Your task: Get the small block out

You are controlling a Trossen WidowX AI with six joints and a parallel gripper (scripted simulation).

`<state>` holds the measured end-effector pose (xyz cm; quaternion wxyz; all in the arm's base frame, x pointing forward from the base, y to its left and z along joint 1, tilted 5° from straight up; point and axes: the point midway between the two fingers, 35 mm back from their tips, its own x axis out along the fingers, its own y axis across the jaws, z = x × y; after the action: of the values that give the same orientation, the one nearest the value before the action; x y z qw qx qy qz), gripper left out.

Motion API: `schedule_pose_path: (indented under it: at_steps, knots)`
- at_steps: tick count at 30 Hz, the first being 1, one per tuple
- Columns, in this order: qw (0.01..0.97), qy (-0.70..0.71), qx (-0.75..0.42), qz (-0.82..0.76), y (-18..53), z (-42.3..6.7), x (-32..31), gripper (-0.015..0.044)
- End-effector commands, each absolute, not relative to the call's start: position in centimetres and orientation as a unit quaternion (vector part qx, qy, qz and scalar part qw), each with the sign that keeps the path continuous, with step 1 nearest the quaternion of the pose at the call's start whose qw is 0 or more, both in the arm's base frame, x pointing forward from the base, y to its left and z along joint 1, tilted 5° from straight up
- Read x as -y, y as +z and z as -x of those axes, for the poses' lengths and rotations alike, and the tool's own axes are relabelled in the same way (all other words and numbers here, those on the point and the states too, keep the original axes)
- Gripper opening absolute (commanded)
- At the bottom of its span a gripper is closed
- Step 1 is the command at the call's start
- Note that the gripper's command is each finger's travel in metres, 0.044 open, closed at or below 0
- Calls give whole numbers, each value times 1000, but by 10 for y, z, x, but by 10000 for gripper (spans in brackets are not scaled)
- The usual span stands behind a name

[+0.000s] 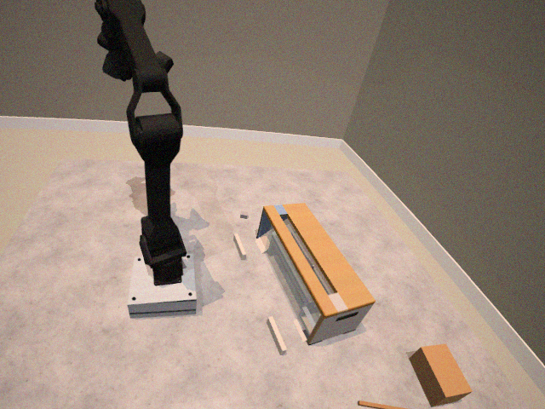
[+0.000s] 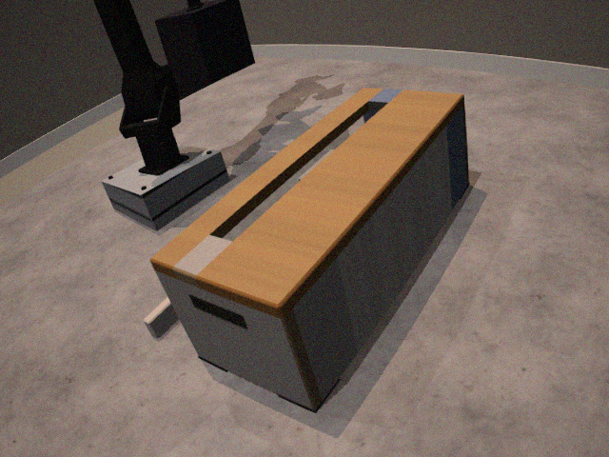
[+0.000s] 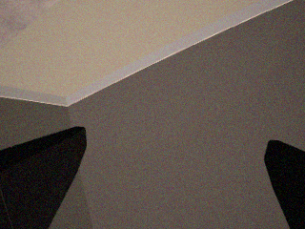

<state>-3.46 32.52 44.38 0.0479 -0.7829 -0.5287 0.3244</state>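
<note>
A grey, mottled stone-look table top (image 1: 88, 264) fills most of the top view, laid over a pale beige floor (image 1: 53, 145) that shows along the upper left. A light grey skirting strip (image 1: 264, 134) runs along the far edge and down the right side of the frame, and plain dark grey walls (image 1: 286, 57) meet in a corner at the upper right. No writing, brand or label can be read on anything.

A black arm (image 1: 156, 175) rises from a grey base plate (image 1: 136, 303) at centre left and leaves the frame at the top. In the wrist view the gripper (image 3: 174, 204) is released, its two dark fingers standing wide at the lower left and lower right corners with only wall and floor between them.

The box (image 1: 334, 259) lies at centre right, long, with an orange wooden top cut by a narrow slot (image 1: 307, 257), a clear front and a grey near end and a blue far end. The near end has a small dark rectangular opening (image 1: 347, 315).

The block cannot be made out inside the box. A tiny dark piece (image 1: 243, 216) lies on the table left of the box's far end; whether this is the block cannot be told.

Two pale sticks (image 1: 239, 244) (image 1: 277, 334) lie on the table left of the box, a shorter pale strip (image 1: 300, 330) just beside its near corner. An orange cuboid (image 1: 439, 374) and a thin orange rod (image 1: 378, 405) sit at the lower right.
</note>
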Motion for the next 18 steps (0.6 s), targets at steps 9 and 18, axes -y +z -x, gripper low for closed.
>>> schedule_pose_path:
  at_steps: [9, 18]
  knots:
    - [239, 468, 278, 804, 387, -68, -344, 400]
    - [482, 502, -55, 716, 325, -193, -311, 400]
